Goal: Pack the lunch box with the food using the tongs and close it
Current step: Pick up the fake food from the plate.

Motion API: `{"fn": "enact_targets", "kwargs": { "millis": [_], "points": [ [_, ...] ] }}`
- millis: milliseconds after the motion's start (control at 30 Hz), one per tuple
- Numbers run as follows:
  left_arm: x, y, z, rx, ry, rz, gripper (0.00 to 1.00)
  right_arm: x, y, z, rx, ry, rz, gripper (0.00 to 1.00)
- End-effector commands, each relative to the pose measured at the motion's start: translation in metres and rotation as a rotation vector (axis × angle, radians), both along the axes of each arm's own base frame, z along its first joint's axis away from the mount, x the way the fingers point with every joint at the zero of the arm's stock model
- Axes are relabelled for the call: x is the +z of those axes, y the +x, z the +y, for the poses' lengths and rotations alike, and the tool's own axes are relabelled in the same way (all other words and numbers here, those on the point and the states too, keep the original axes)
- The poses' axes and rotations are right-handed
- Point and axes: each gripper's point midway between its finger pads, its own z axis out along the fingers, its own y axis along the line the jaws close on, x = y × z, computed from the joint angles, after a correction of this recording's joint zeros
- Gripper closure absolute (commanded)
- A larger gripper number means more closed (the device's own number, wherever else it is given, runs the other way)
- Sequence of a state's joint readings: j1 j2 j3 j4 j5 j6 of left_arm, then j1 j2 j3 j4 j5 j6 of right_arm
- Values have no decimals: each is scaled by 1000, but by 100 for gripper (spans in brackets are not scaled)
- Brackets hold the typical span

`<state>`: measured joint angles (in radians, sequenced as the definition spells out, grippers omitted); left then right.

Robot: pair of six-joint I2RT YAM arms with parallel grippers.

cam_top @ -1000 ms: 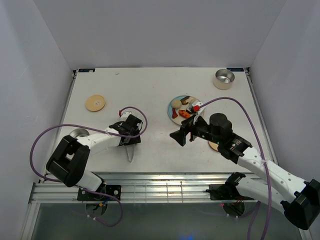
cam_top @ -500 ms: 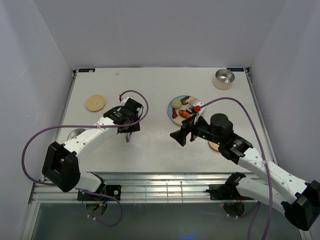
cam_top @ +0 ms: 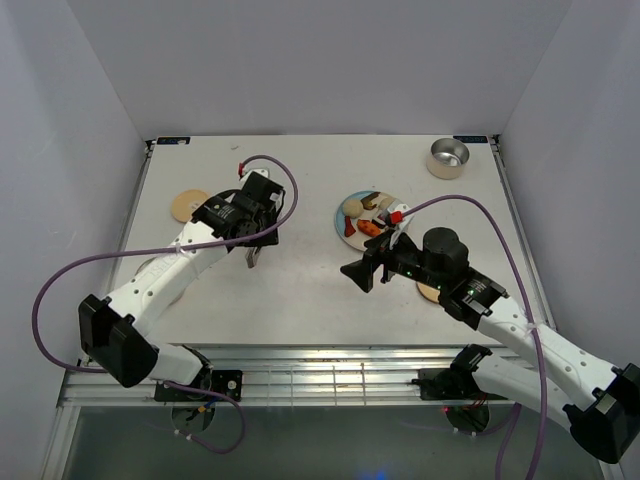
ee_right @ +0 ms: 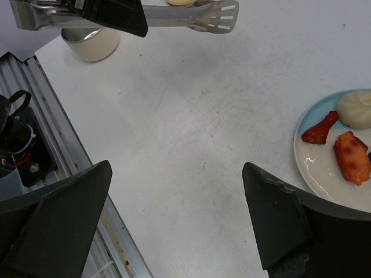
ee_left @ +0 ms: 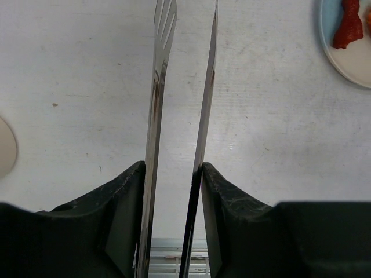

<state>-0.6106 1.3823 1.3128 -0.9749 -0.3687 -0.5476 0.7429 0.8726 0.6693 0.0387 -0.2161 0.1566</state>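
The tongs (ee_left: 155, 116) are clamped in the left gripper (ee_left: 173, 169), tips pointed straight out from it; slim, silver, slotted-tipped, arms apart.

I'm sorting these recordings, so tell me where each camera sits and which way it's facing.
Top: fixed above and behind the robot, looking down at the table; the left gripper and right gripper both show.
Left wrist: rides that wrist, looking along the tongs clamped between its fingers.
Right wrist: rides that wrist, looking down at the table between its open fingers.
All three share the tongs and the plate.
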Motion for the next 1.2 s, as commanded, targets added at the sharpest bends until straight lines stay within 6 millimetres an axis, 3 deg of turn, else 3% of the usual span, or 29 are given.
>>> {"fn": "enact_targets", "kwargs": {
  "millis": [0,167,200,267,533,833,1167],
  "points": [
    [11,2,-20,-75,-5,-6,48,14,-4,-1,6,35,-40,1],
    [27,10,-75,-194,-3,-52,48,21,-7,-9,-19,51,-60,1],
    [18,14,-84,-205,13,-33,48,23,-8,-11,-23,52,-62,0],
    [26,20,-106,-239,-11,-59,48,29,-11,-17,-34,63,-74,0],
    [10,54,-158,-339,-38,-86,44,51,-30,-44,-74,115,-146,0],
    [-3,83,-179,-360,1,-132,41,61,-37,-48,-62,147,-181,0],
    [-19,94,-188,-368,22,-134,39,65,-41,-54,-70,164,-201,0]
  ]
}}
